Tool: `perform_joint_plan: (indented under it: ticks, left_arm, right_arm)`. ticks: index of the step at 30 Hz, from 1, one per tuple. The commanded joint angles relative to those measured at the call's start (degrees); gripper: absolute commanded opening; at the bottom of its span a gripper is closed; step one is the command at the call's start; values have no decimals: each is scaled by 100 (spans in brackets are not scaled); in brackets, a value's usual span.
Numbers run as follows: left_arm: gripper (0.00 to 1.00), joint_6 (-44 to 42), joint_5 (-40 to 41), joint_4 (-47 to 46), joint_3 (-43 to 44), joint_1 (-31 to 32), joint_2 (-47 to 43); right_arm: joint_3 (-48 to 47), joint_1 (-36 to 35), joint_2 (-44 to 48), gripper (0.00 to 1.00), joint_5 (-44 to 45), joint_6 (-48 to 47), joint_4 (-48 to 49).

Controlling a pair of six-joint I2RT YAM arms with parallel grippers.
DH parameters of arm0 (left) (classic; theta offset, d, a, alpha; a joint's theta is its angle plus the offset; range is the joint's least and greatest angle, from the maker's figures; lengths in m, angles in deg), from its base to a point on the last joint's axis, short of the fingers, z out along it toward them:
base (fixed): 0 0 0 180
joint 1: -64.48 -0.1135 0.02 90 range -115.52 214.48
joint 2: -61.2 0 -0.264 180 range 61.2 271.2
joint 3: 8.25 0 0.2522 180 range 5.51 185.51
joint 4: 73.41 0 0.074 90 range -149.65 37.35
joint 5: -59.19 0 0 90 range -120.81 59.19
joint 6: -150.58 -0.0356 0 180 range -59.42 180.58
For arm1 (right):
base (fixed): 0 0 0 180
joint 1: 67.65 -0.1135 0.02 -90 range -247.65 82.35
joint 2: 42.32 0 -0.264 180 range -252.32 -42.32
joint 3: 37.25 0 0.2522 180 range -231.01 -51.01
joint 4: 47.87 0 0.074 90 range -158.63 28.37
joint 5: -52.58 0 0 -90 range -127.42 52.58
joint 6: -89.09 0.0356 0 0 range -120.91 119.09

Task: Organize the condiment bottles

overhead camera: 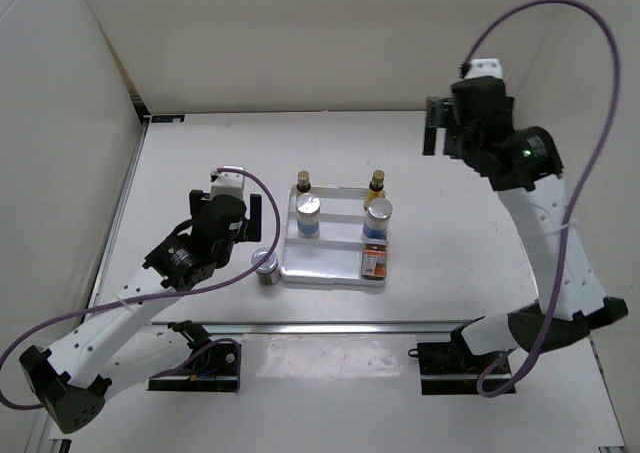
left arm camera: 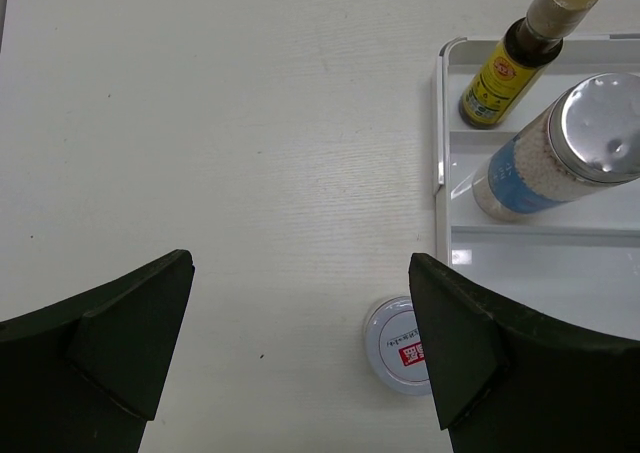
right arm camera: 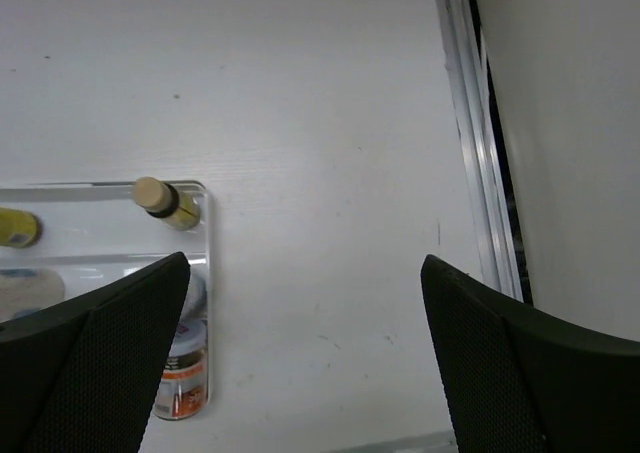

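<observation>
We see the white stepped tray (overhead camera: 322, 265) in the middle of the counter (overhead camera: 200, 153) with five of the six bottles on it. On its far step are the left amber bottle (overhead camera: 303, 183) and the right amber bottle (overhead camera: 376, 183), both upright. On the middle step are the left blue-label bottle (overhead camera: 308, 215) and the right blue-label bottle (overhead camera: 377, 219). At the right end of the near step lies the tray's red-label bottle (overhead camera: 375, 264).

The sixth, the stray red-label bottle (overhead camera: 265, 267), stands upright on the counter just beside the tray's near left corner, outside its rim.

The left gripper (left arm camera: 300, 348) hovers over the counter to the left of the tray, its fingers wide apart and holding nothing. In its wrist view we see the stray bottle's lid from above, next to one finger (left arm camera: 470, 353) and partly covered by it.

The right gripper (right arm camera: 305, 348) hangs high over the far right of the counter, well apart from the tray, with its fingers spread and nothing between them
</observation>
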Motion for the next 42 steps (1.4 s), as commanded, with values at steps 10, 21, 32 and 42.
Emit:
perform_joint_plan:
  ticks: [10, 21, 32, 42]
  left_arm:
    - [100, -28, -155, -9, 244, -21, -16]
    - [100, -28, -497, -9, 297, -21, 229]
    - [100, -81, -498, -9, 350, -21, 362]
    - [100, -81, -445, -9, 350, -21, 476]
  right_arm:
    - [2461, 1670, 2572, 100, -263, 1855, -208]
    - [4923, 1670, 3620, 94, -2228, 2004, 124]
    - [5891, 1477, 2759, 92, -3997, 1794, 1776]
    - [6375, 239, 1952, 95, -3717, 1679, 3079]
